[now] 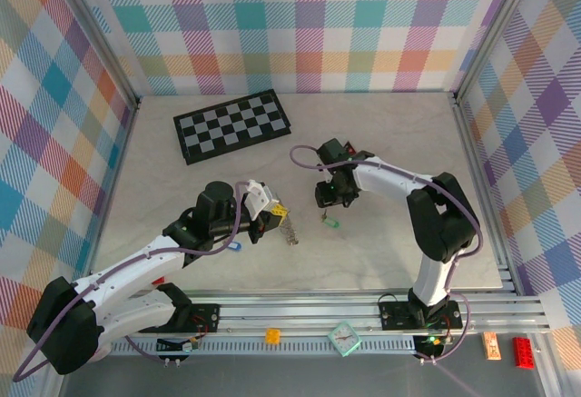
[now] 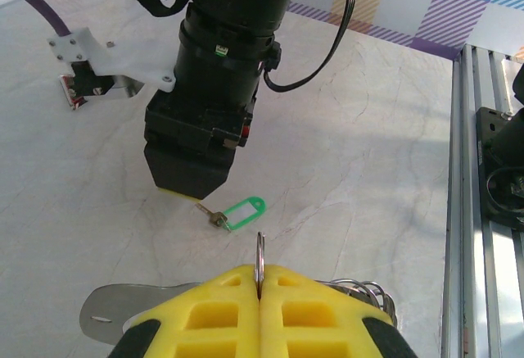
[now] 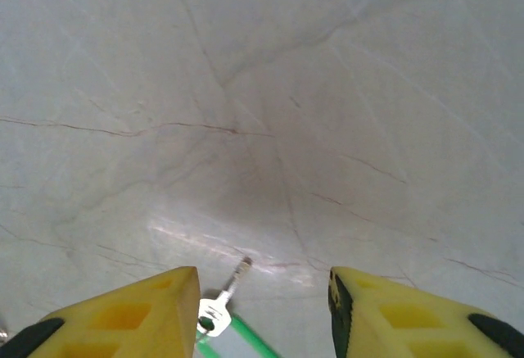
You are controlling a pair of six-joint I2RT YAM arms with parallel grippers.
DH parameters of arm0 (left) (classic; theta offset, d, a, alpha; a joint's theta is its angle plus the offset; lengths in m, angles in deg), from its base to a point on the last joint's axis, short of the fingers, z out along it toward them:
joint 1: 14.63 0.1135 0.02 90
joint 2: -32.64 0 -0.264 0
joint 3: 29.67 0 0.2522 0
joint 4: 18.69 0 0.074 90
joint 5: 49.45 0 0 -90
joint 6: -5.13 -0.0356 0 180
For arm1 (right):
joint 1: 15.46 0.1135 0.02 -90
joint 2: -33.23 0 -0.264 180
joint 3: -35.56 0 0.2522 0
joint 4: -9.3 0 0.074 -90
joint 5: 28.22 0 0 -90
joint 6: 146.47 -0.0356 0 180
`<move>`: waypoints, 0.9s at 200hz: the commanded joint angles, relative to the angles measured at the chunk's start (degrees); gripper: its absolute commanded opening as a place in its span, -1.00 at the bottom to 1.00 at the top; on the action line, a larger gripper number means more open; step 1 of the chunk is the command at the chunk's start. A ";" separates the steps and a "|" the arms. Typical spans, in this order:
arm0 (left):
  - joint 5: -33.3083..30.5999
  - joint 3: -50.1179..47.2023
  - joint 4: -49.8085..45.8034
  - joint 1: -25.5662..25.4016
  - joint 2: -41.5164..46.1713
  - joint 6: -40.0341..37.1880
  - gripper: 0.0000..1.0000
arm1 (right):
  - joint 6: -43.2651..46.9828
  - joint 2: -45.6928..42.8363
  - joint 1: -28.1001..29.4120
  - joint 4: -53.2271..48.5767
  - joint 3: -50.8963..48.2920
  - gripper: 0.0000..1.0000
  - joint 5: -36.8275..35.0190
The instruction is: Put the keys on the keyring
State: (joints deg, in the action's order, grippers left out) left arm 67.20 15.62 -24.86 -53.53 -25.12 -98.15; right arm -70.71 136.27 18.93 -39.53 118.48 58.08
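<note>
Pale marbled tabletop (image 2: 368, 169) lies beneath me. My left claw (image 2: 259, 278) pinches the thin silvery metal keyring (image 2: 259, 251). My right claw (image 3: 264, 292) hangs spread above the small green-headed key (image 3: 217, 313), which lies flat.

The bench (image 1: 163, 188) is pale and marbled, with thin grey veins running across it. Behind it and at both its sides stand walls (image 1: 300, 24) of pastel plaid in pink, teal, orange and purple. Along its near edge runs a ribbed metal rail (image 1: 300, 311). The light is even, the shadows soft.
</note>
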 commanded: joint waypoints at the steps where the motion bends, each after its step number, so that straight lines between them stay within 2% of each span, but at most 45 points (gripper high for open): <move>1: 0.15 -0.41 1.63 -0.76 1.51 -0.51 -1.00 | -0.77 -3.31 1.78 -3.02 -1.28 -0.06 -0.28; 44: 0.23 -0.68 2.06 -0.83 1.58 -0.19 -1.00 | -7.81 -3.90 6.71 -4.76 -2.33 -0.01 -3.87; 68: 0.27 -0.68 2.16 -0.83 1.59 -0.08 -1.00 | -12.12 -1.78 8.04 -5.21 -1.18 -0.05 -4.53; 109: 0.26 -0.71 2.26 -0.81 1.77 -0.10 -1.00 | -21.90 -1.96 11.14 -5.40 -2.73 -0.11 -9.60; 180: 0.42 -0.67 2.16 -0.78 2.17 -0.02 -1.00 | -24.72 1.37 13.31 -5.69 -2.10 -0.24 -11.78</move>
State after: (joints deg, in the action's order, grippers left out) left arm 67.20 15.36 -24.84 -53.53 -24.49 -98.13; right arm -92.69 136.66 32.04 -43.57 116.34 48.72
